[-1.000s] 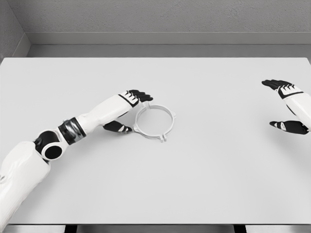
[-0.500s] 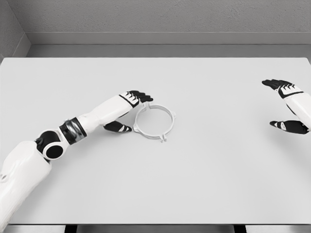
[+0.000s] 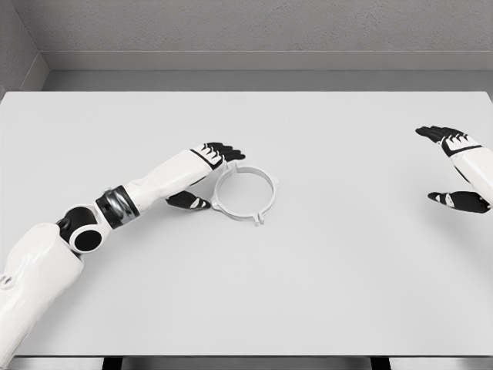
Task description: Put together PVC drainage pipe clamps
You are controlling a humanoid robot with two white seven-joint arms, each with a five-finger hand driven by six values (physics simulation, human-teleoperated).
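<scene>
pipe clamp [image 3: 245, 195], just beside left hand [image 3: 206, 171]

A white table [image 3: 347, 293] carries one white ring clamp [image 3: 245, 194] lying flat.

White table [image 3: 347, 293] filling most of the view, grey textured wall [image 3: 262, 23] rising behind the table, pale ledge [image 3: 262, 60] running along the wall's base

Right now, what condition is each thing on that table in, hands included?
Clamp ring: lying flat on the table, not lifted.
Left hand: open, fingers at the ring's left rim, holding nothing.
Right hand: open, at the table's right edge, far from the ring.
</scene>
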